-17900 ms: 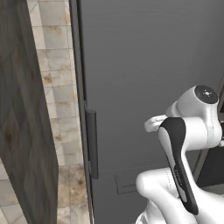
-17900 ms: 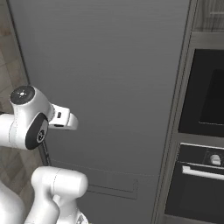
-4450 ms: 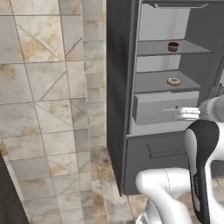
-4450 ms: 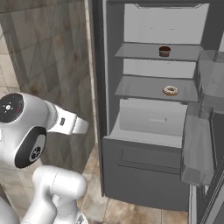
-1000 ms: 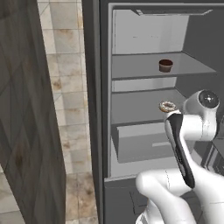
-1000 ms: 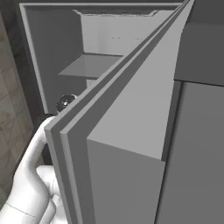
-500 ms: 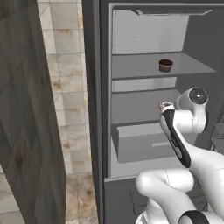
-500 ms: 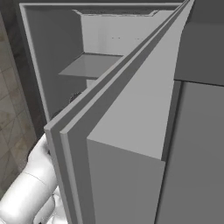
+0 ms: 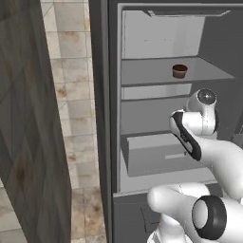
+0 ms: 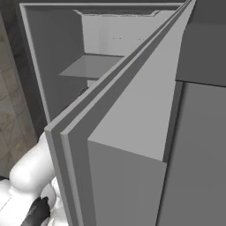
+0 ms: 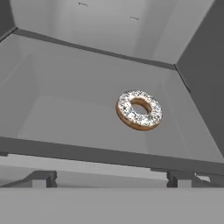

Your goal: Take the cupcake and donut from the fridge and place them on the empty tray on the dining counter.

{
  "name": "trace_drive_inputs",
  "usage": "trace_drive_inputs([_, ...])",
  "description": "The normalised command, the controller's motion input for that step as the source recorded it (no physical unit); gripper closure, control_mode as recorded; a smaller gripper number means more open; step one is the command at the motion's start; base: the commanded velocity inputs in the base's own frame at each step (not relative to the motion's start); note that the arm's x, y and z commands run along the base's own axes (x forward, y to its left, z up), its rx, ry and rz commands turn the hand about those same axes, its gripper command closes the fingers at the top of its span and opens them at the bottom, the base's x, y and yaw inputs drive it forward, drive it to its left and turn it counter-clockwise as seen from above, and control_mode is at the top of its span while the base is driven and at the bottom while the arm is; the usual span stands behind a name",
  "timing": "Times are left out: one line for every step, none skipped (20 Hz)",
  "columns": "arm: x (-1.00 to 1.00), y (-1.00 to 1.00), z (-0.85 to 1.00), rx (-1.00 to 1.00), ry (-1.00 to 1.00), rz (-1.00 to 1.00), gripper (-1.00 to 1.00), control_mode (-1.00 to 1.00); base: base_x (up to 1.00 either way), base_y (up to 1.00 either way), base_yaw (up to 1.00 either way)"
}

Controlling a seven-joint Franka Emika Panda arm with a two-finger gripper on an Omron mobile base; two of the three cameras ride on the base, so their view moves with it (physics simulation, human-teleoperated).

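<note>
Gripper [image 11: 109, 179] open before the donut [image 11: 139, 110] lying flat on a fridge [image 9: 156, 118] shelf.

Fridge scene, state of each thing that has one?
fridge: door swung open, shelves exposed
cupcake: upright on the upper shelf, untouched
donut: flat on the shelf below, not held
drawer: pushed shut
gripper: open, empty, short of the donut

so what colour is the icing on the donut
Whitish with brown speckles over tan dough; the donut shows best in the hand view.
</note>
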Motion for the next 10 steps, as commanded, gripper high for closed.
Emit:
trace_drive_inputs([0.33, -0.12, -0.28, 0.0, 0.0, 0.0, -1.0, -1.0, 0.0, 0.0, 0.0])
trace_drive_inputs([0.34, -0.14, -0.27, 0.0, 0.0, 0.0, -1.0, -1.0, 0.0, 0.0, 0.0])
trace_drive_inputs([0.31, -0.14, -0.27, 0.0, 0.0, 0.0, -1.0, -1.0, 0.0, 0.0, 0.0])
trace_drive_inputs([0.27, -0.14, -0.28, 0.0, 0.0, 0.0, -1.0, -1.0, 0.0, 0.0, 0.0])
trace_drive_inputs([0.27, -0.18, -0.3, 0.0, 0.0, 0.0, -1.0, -1.0, 0.0, 0.0, 0.0])
trace_drive_inputs([0.27, -0.21, -0.33, 0.0, 0.0, 0.0, -1.0, -1.0, 0.0, 0.0, 0.0])
trace_drive_inputs([0.24, -0.24, -0.38, 0.0, 0.0, 0.0, -1.0, -1.0, 0.0, 0.0, 0.0])
trace_drive_inputs([0.23, -0.26, -0.34, 0.0, 0.0, 0.0, -1.0, -1.0, 0.0, 0.0, 0.0])
trace_drive_inputs([0.24, -0.25, -0.24, 0.0, 0.0, 0.0, -1.0, -1.0, 0.0, 0.0, 0.0])
trace_drive_inputs([0.29, -0.22, -0.14, 0.0, 0.0, 0.0, -1.0, -1.0, 0.0, 0.0, 0.0])
